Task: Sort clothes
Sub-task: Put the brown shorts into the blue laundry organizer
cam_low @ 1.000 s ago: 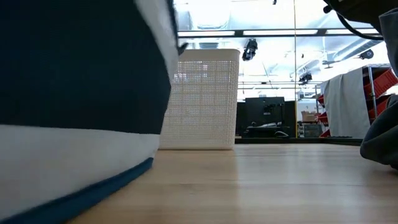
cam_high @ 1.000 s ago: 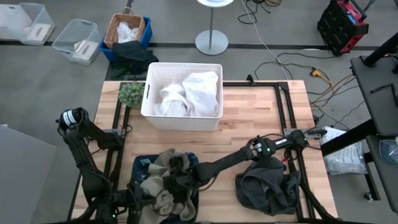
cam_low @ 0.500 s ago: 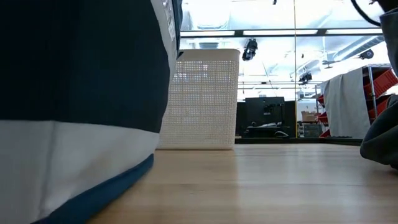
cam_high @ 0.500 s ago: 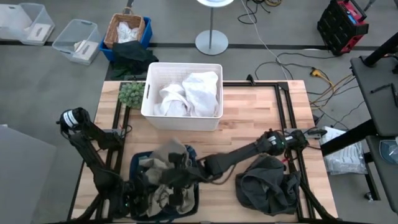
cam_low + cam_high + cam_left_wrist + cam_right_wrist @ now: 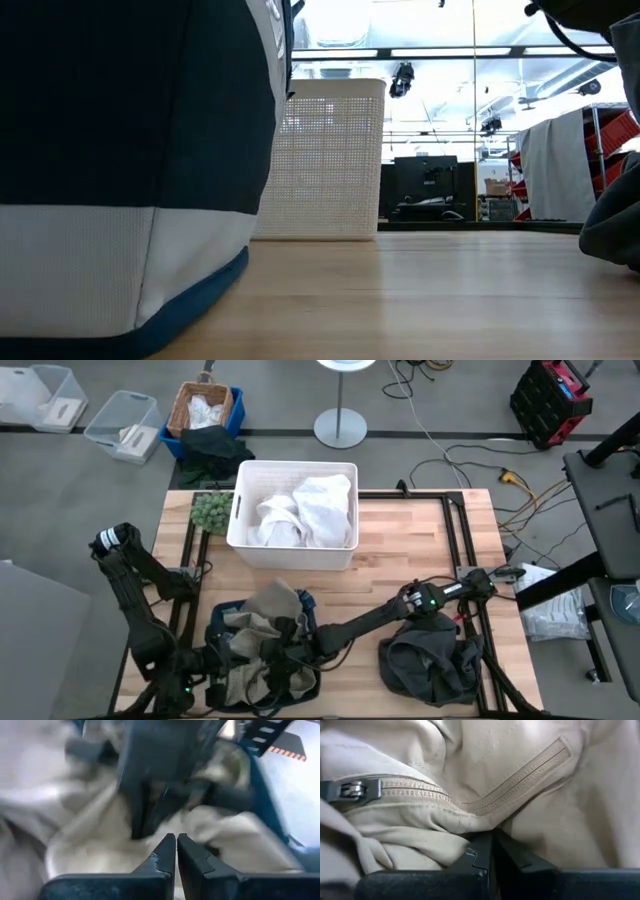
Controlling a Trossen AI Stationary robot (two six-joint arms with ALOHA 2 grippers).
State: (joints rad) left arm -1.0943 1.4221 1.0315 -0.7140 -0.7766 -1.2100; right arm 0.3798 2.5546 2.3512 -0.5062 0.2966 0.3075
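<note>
A beige khaki garment (image 5: pixel 262 625) lies bunched in a dark blue cloth bin (image 5: pixel 308 602) at the table's near left. The bin's side fills the left of the low view (image 5: pixel 120 150). My right gripper (image 5: pixel 288 645) reaches into the bin from the right, shut, with its tips against the khaki cloth (image 5: pixel 420 820). My left gripper (image 5: pixel 228 668) is shut over the same garment (image 5: pixel 90 845) from the bin's left. White cloth pieces (image 5: pixel 320 505) lie in a white basket (image 5: pixel 295 557). A dark grey garment (image 5: pixel 430 655) lies heaped at the near right. My right gripper's shut fingertips (image 5: pixel 481 851) push up against a fold of the khaki garment just below its zipper seam (image 5: pixel 470 822). The cloth bulges over the tips, and I see none of it between the fingers. My left gripper's shut tips stand at the beige cloth; whether they touch it, I cannot tell.
A small green fuzzy lump (image 5: pixel 212 510) sits at the far left, beside the white basket. Bare wood (image 5: pixel 400 570) lies between the basket, the bin and the grey heap. Beyond the table stand a wicker basket (image 5: pixel 205 408) and clear boxes (image 5: pixel 120 425).
My right gripper has stayed in the bin, rising a little. My left arm has moved a little, and its gripper has stayed over the bin. The khaki garment has been pulled off the bin's near edge and bunched toward its far side. The bin has shifted.
</note>
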